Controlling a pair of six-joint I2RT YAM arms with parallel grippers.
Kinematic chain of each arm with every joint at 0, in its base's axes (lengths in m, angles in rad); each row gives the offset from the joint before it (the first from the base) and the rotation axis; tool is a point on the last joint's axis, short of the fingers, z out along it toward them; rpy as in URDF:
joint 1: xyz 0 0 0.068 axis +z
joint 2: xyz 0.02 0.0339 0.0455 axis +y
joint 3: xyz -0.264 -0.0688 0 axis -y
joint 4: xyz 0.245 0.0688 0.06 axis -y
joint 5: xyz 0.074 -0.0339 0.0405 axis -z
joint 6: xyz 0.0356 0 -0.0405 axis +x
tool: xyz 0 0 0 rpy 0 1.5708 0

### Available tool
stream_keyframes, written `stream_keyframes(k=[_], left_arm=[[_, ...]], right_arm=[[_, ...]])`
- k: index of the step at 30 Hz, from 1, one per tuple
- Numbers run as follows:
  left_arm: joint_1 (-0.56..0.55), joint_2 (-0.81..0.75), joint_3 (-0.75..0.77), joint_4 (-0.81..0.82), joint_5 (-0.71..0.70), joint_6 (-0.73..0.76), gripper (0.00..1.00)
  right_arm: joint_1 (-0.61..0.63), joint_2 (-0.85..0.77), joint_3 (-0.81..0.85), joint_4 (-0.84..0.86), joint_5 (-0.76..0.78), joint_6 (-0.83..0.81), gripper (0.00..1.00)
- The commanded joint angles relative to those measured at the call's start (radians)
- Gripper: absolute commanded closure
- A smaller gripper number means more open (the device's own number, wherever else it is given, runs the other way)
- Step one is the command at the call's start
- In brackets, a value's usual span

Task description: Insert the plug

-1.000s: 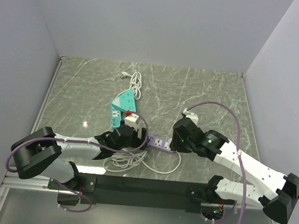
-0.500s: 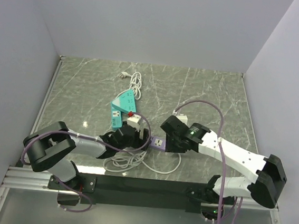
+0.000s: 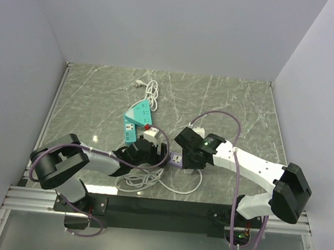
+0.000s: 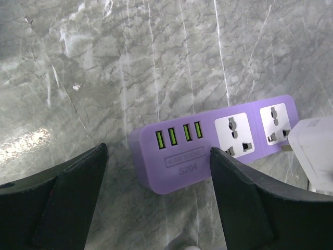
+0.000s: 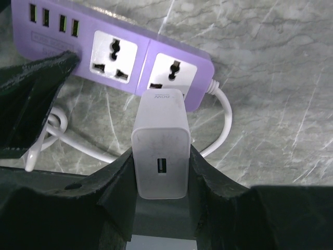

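The plug, a white block with rounded corners and a slot in its rear face, is clamped between the black fingers of my right gripper. Its front end hovers at the near edge of the purple power strip, just below the right-hand socket. In the top view the plug is mostly hidden under my right gripper, which hangs over the strip. My left gripper is open and straddles the strip's USB end; its right finger sits at the strip's near edge.
A teal power strip lies behind the left gripper. A coiled white cable lies further back. The purple strip's white cord loops near the front edge. Grey walls enclose both sides and the back.
My right arm came down and brought the plug closer to the purple strip's socket end. The left gripper stayed at the strip's USB end, its jaws slightly narrower.
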Motion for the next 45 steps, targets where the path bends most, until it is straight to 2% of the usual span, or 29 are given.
stream_keyframes(k=[1, 9, 24, 37, 45], left_arm=[[0.005, 0.005, 0.016, 0.018, 0.021, -0.004, 0.15], [0.008, -0.010, 0.009, 0.011, 0.018, -0.006, 0.15], [0.008, -0.010, -0.004, 0.040, 0.044, -0.021, 0.15], [0.008, 0.011, -0.016, 0.084, 0.093, -0.029, 0.20], [0.013, 0.031, -0.007, 0.081, 0.084, -0.025, 0.21]], right_arm=[[-0.021, -0.006, 0.019, 0.024, 0.038, -0.007, 1.00], [-0.033, 0.023, 0.023, 0.027, 0.045, -0.005, 1.00], [-0.038, 0.050, -0.020, 0.056, 0.007, 0.099, 1.00], [-0.036, 0.159, -0.023, 0.064, -0.011, 0.111, 1.00], [-0.039, 0.195, 0.086, 0.003, 0.021, 0.049, 1.00]])
